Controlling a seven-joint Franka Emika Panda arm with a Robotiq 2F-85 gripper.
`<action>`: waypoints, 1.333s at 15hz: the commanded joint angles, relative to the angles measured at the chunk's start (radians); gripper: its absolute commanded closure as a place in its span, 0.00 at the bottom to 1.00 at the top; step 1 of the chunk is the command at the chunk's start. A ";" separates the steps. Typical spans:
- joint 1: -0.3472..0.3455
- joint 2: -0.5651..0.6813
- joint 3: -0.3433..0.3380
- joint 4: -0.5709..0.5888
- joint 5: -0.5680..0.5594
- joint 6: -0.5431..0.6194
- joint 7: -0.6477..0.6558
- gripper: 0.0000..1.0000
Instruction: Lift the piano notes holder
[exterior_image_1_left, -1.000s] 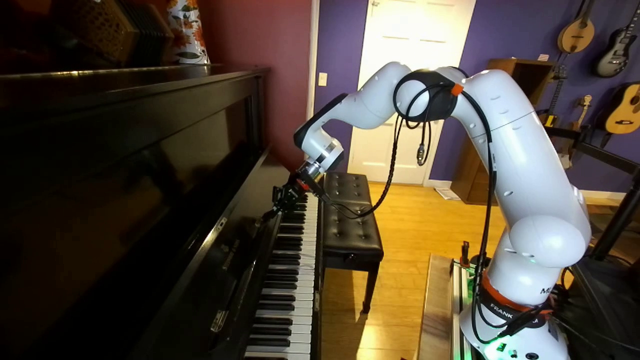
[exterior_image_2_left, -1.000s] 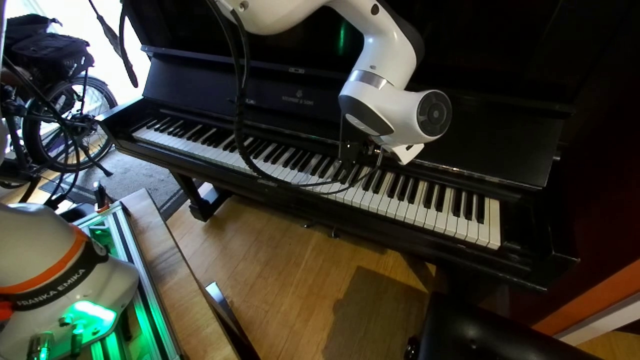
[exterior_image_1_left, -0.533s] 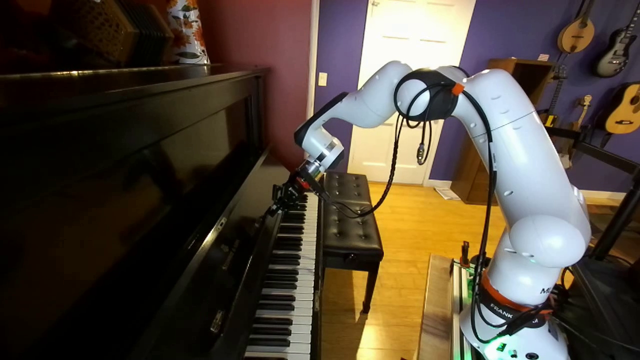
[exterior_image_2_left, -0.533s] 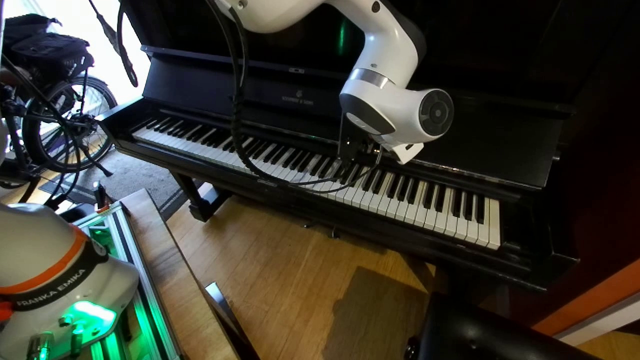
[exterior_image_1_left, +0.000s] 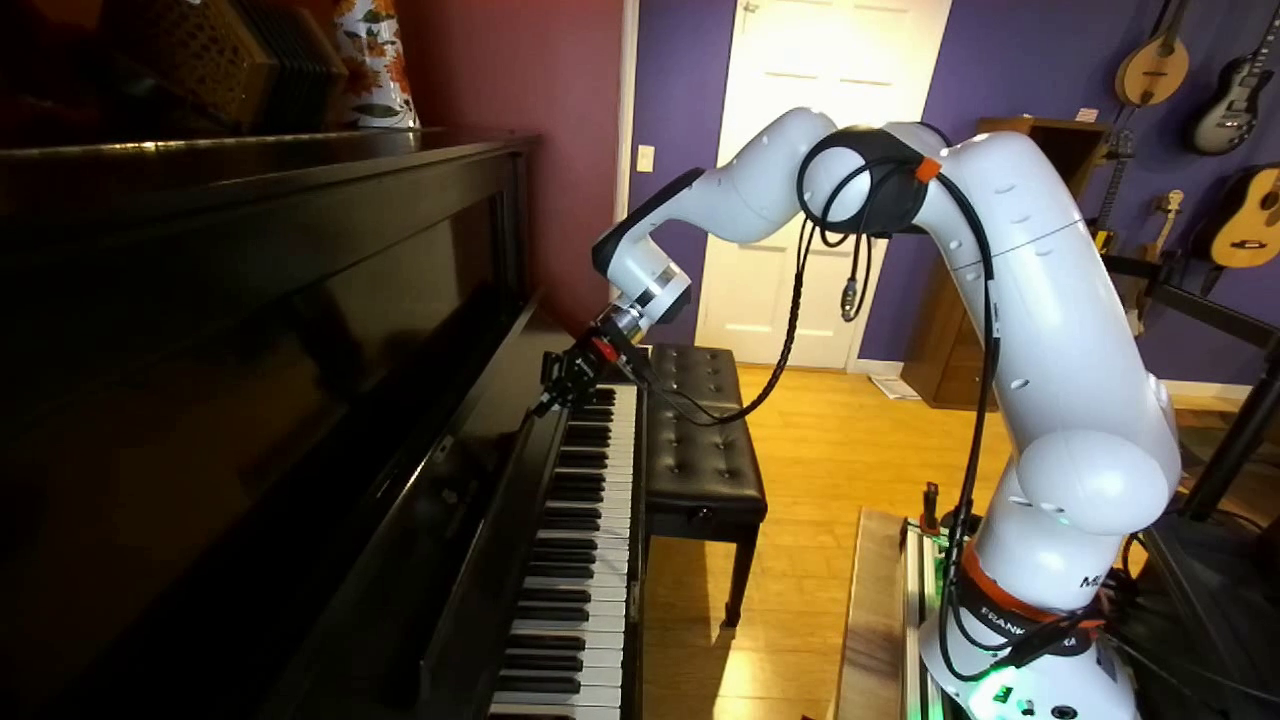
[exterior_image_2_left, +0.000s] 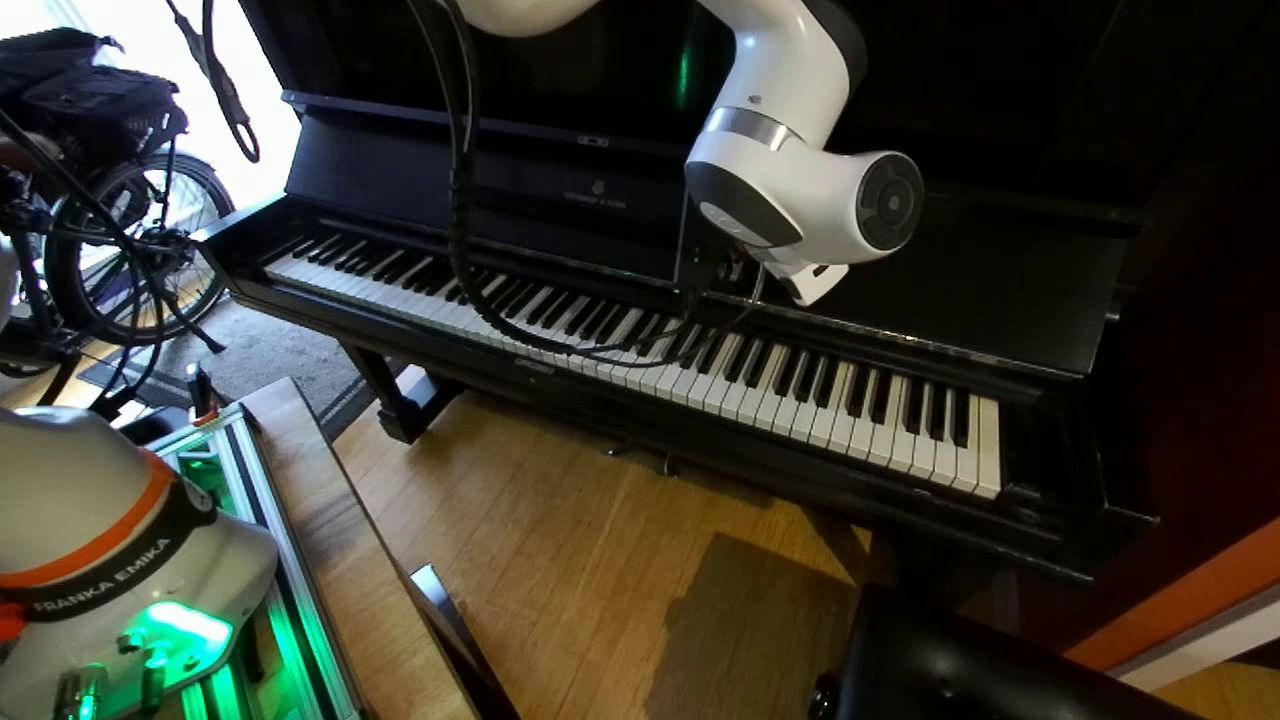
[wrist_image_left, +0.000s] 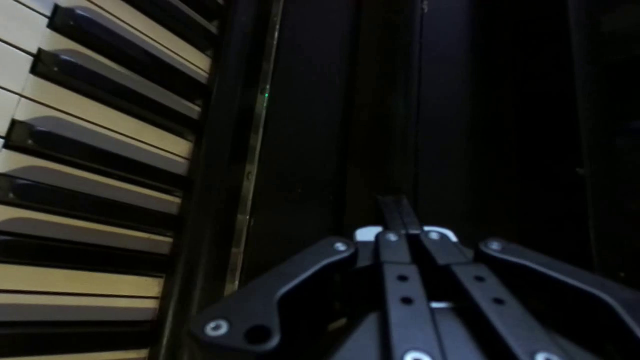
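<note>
The piano notes holder (exterior_image_1_left: 497, 545) is a long, narrow, glossy dark flap behind the keys, tilted up from the fallboard along its hinge. In the wrist view it is the dark strip (wrist_image_left: 305, 125) beside a thin metal hinge line. My gripper (exterior_image_1_left: 543, 408) is at its raised edge, towards the far end in that exterior view. In the wrist view the gripper's fingers (wrist_image_left: 396, 202) are shut together, with nothing visible between them. The fingertips seem to be partly behind the flap's edge; the exact contact is too dark to tell.
The black-and-white keys (exterior_image_2_left: 740, 370) run just in front of the flap. The piano's tall front panel (exterior_image_1_left: 400, 330) rises behind it. A black bench (exterior_image_1_left: 700, 430) stands by the keyboard. The arm's cable loop (exterior_image_2_left: 480, 280) hangs over the keys.
The arm and gripper have risen slightly and drawn back. The flap has tilted up and now hides a silver plate and part of the lettering behind it in an exterior view.
</note>
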 joint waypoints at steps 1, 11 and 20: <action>-0.001 0.001 0.002 0.009 0.028 -0.006 0.012 1.00; 0.039 0.040 0.014 0.034 0.054 0.073 0.010 1.00; 0.052 -0.007 0.012 -0.016 0.043 0.090 0.011 1.00</action>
